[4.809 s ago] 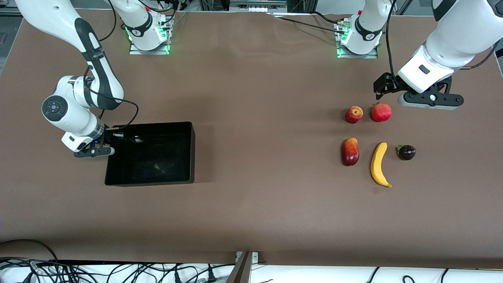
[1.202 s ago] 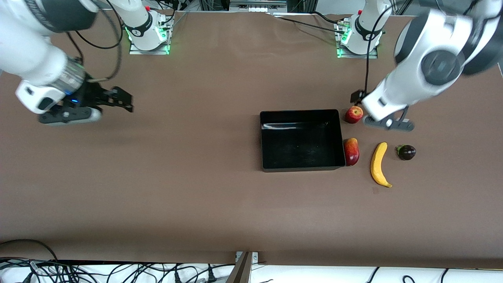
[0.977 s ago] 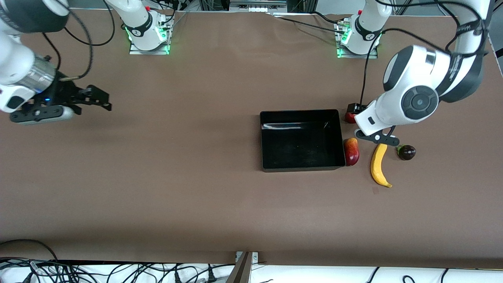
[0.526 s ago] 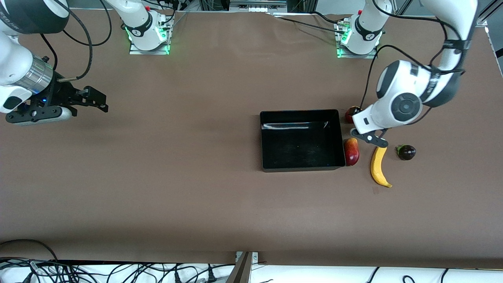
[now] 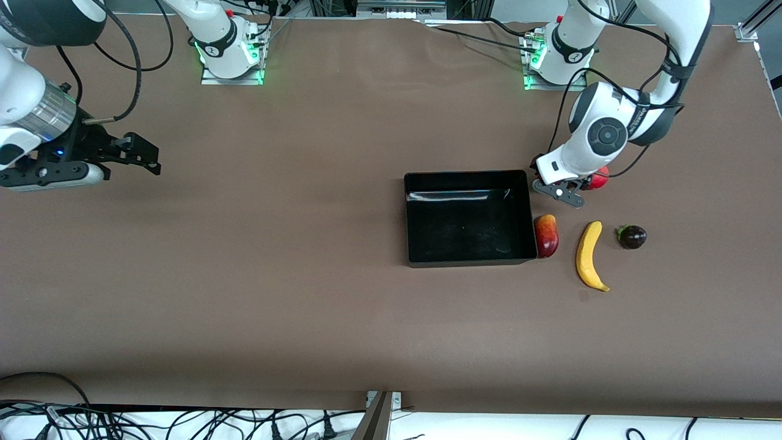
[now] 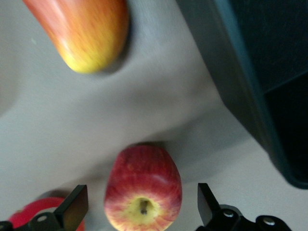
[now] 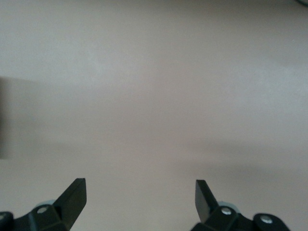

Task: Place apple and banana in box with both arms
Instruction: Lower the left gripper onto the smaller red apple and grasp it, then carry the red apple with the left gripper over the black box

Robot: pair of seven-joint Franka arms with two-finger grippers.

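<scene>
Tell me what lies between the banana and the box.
The mango-like fruit lies between the banana and the box, right against the box's wall; the front view shows it.

No readable text, labels, brand names, numbers or signs are shown in any view; nothing legible is found on the arms, the fruit or the table.
</scene>
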